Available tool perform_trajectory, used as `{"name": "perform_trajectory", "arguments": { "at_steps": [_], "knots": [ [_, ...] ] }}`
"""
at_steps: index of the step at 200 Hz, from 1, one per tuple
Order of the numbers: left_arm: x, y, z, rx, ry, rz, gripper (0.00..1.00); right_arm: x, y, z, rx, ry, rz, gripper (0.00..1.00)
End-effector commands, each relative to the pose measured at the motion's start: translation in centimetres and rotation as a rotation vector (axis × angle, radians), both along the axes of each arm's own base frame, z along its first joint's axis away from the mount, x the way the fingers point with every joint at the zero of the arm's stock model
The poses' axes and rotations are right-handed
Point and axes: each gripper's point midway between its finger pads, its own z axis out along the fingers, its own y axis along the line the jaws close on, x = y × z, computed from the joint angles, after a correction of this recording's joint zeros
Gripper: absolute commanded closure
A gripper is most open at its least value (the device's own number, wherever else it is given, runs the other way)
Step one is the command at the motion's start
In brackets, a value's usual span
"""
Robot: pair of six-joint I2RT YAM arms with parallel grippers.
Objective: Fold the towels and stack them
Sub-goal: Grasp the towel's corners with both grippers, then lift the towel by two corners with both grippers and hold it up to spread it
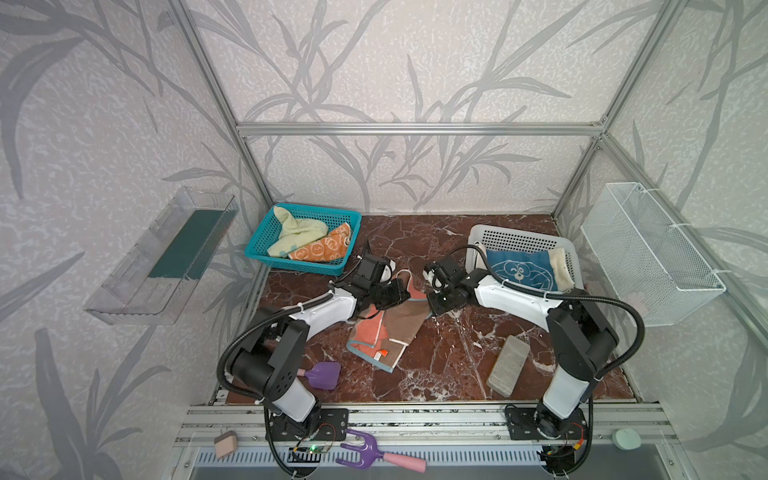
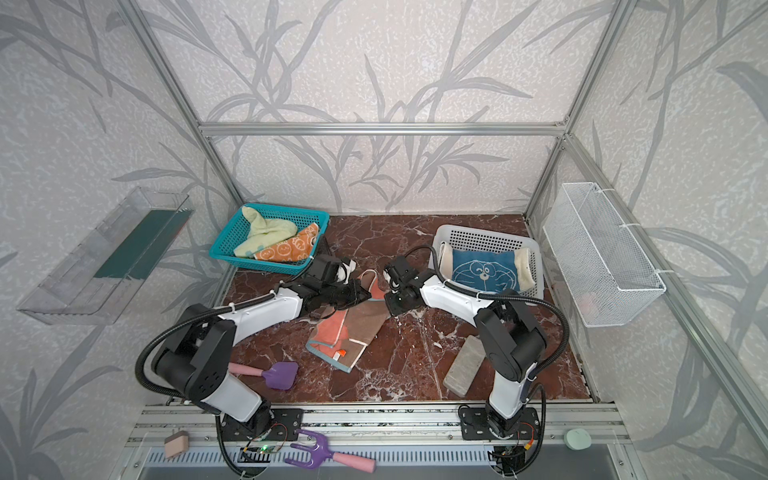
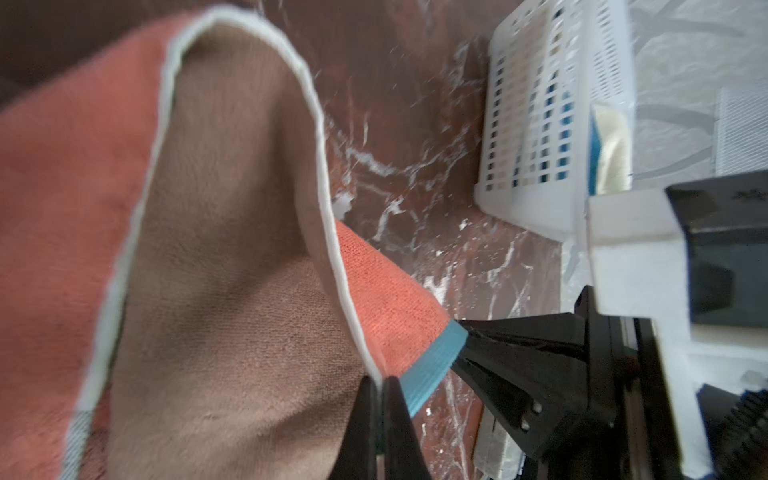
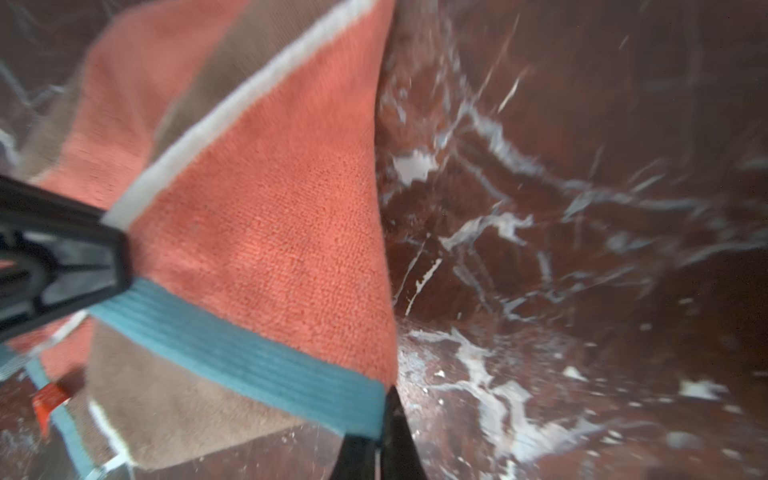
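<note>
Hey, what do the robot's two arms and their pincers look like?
Both the left arm and right arm have white shell links between chunky black joints. A black ribbed cable loops along each, held by white ties. The left pincer and right pincer are black, with slim fingers tapering to points. No markings are readable.

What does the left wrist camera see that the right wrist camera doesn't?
Only the left wrist view shows the white basket. Only the right wrist view shows the small red tag on the salmon towel. Both show that towel, both pairs of jaws shut on its edge, and the marble table.
</note>
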Motion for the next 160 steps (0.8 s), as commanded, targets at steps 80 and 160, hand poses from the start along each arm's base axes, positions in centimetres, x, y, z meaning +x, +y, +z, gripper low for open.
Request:
{"name": "perform_trajectory", "arguments": {
  "at_steps": [80,160],
  "knots": [
    [-5.4,10.7,0.9,0.095,-0.046,0.248,1.0,-10.4,5.2,8.4,0.08,-0.01,0.505,0.55],
    [-8.0,12.4,-4.0,0.152,0.043,0.262,1.0,-3.3,-0.7,1.5,0.128,0.049,0.127,0.42]
  ]
}}
